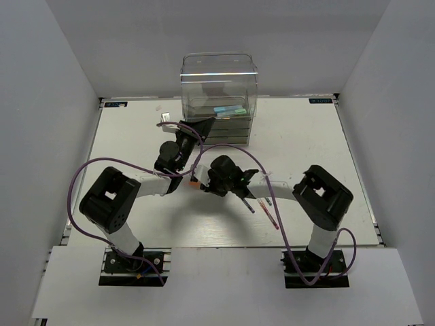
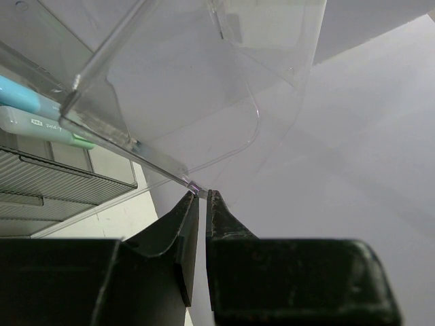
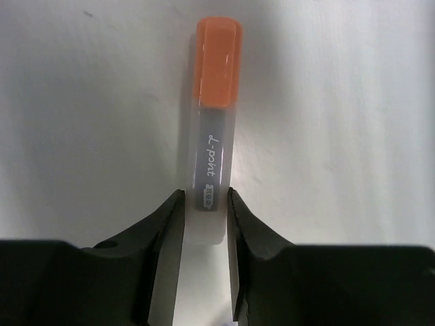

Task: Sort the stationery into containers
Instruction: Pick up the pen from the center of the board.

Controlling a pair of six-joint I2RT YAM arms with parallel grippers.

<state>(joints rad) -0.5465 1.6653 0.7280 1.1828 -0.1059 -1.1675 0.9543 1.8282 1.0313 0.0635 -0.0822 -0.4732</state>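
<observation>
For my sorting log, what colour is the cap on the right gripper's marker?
Orange. The marker and its cap show best in the right wrist view.

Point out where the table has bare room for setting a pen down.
Bare: the table right of the organiser, and along its left edge. Crowded: in front of the organiser around the left gripper and right gripper, and by the loose pens.

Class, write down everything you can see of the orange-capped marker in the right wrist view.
The orange-capped marker is short and stubby: a glossy orange cap on a frosted, translucent plastic barrel, its grey core printed "d-point". Cap on, it points straight away from the camera. The right tool grips its lower barrel, a finger on each side. Whether it rests on the white table or is lifted cannot be told.
</observation>
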